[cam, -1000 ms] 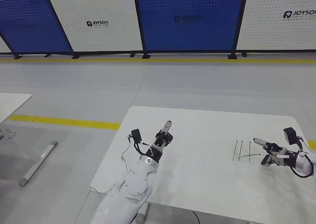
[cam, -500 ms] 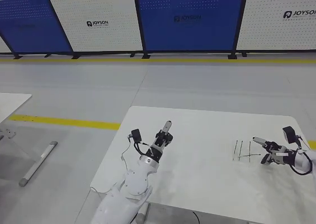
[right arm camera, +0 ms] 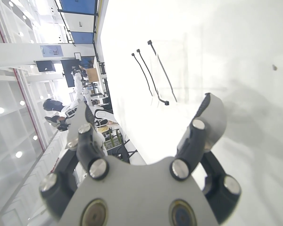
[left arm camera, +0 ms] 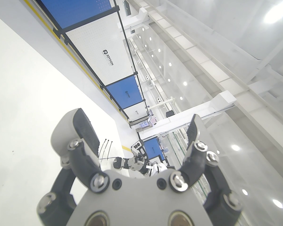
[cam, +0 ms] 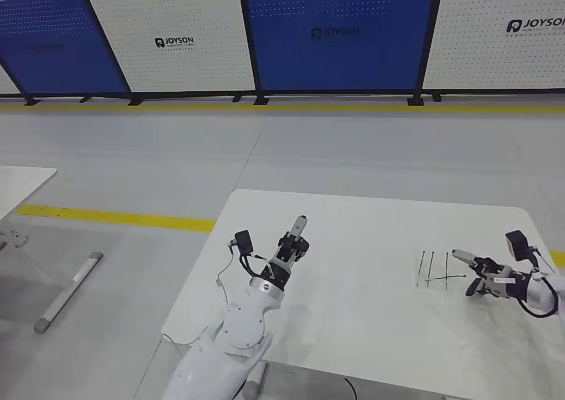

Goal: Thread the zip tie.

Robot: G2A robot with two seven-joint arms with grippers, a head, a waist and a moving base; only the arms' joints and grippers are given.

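Several thin black zip ties (cam: 432, 268) lie close together on the white table (cam: 362, 300), toward its right side. My right gripper (cam: 466, 270) is just to the right of them, open and holding nothing. In the right wrist view the zip ties (right arm camera: 153, 74) lie on the table a short way beyond the open right gripper (right arm camera: 148, 111), and one tie's head (right arm camera: 166, 102) is nearest the fingers. My left gripper (cam: 297, 230) stands over the table's left part, pointing away from me. It is open and empty (left arm camera: 139, 130), with the zip ties (left arm camera: 106, 145) far off.
The table's far edge (cam: 382, 197) and left edge (cam: 197, 270) drop to grey floor with a yellow line (cam: 112, 216). A second white table (cam: 2, 190) stands at the far left. Blue and white panels (cam: 337, 45) line the back.
The right arm has shifted very slightly beside the zip ties. The left arm and the ties have not moved.
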